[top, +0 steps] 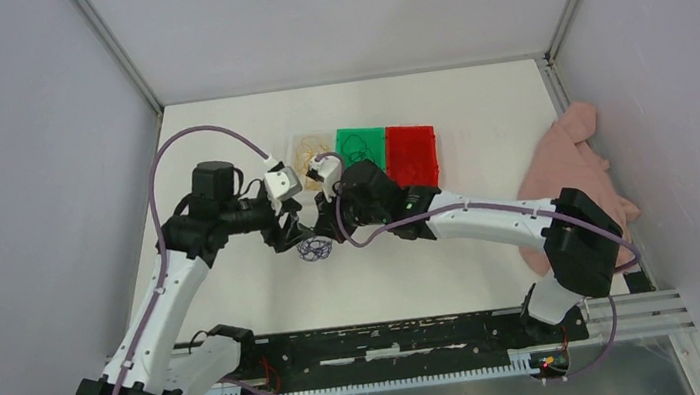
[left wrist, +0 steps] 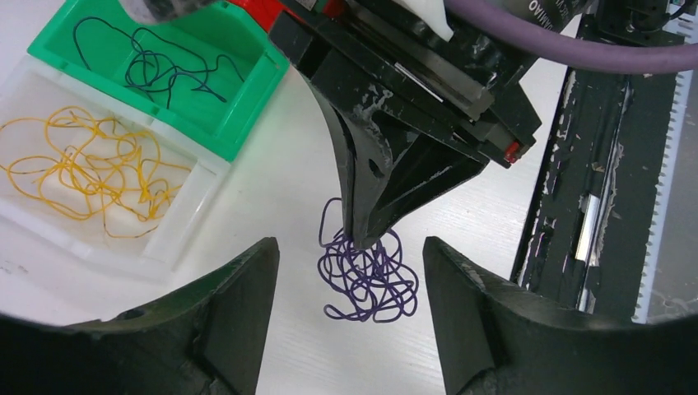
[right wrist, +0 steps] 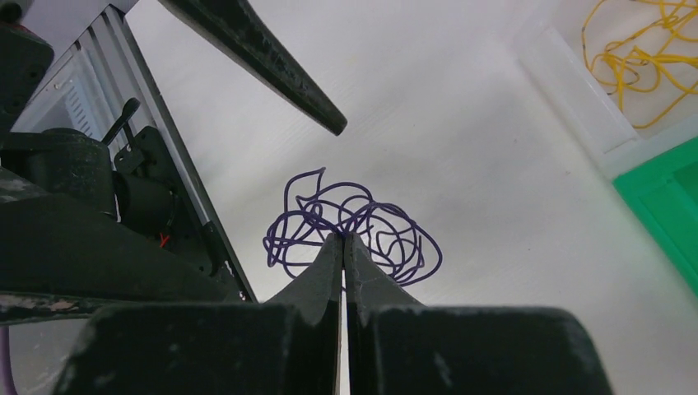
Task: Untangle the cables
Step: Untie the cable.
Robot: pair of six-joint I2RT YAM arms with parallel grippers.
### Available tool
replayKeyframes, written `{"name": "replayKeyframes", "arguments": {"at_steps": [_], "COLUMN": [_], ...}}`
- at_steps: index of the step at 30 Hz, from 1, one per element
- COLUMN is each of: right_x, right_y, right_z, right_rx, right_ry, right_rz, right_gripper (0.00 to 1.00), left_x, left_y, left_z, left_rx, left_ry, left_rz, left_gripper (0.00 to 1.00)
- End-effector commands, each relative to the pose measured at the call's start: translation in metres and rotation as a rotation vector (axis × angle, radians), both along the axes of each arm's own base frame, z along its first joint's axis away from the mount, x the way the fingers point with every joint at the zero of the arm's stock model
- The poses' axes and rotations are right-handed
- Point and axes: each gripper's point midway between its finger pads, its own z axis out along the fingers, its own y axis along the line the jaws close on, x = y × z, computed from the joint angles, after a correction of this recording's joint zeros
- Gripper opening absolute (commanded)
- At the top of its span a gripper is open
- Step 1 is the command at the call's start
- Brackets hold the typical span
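Observation:
A dark blue-purple cable [left wrist: 366, 280] hangs in a knotted, palm-sized tangle above the white table. My right gripper [right wrist: 343, 237] is shut on strands at the top of this tangle [right wrist: 387, 239], with its pointed tips pressed together. My left gripper [left wrist: 348, 247] is open, with one finger on each side of the tangle and neither touching it. In the top view both grippers meet over the bundle [top: 313, 250]. A loose yellow cable [left wrist: 90, 164] lies in a clear bin. Another dark blue cable [left wrist: 156, 66] lies in a green bin. No red cable can be made out.
A clear bin [top: 305, 151], a green bin [top: 360, 146] and a red bin [top: 411, 155] stand in a row behind the grippers. A pink cloth [top: 574, 165] lies at the right wall. A black rail [top: 394, 338] runs along the near edge.

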Motion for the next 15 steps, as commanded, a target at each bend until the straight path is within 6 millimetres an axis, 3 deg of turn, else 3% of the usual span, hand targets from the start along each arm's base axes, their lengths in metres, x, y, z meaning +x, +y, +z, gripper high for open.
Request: {"name": "replayKeyframes", "arguments": {"at_steps": [1, 6, 15], "right_x": [0.01, 0.007, -0.001], "right_y": [0.005, 0.002, -0.001], "right_z": [0.054, 0.059, 0.071], "right_rx": [0.112, 0.127, 0.163], "right_ry": [-0.046, -0.045, -0.04], "right_rz": [-0.066, -0.069, -0.054], "right_gripper": [0.0, 0.0, 0.0], "left_x": [0.002, -0.004, 0.012], "left_y": [-0.003, -0.002, -0.001], "left_z": [0.003, -0.008, -0.009], "left_rx": [-0.024, -0.003, 0.005], "left_ry": [-0.017, 0.006, 0.004], "left_rz": [0.001, -0.02, 0.029], "left_gripper": [0.69, 0.62, 0.55]}}
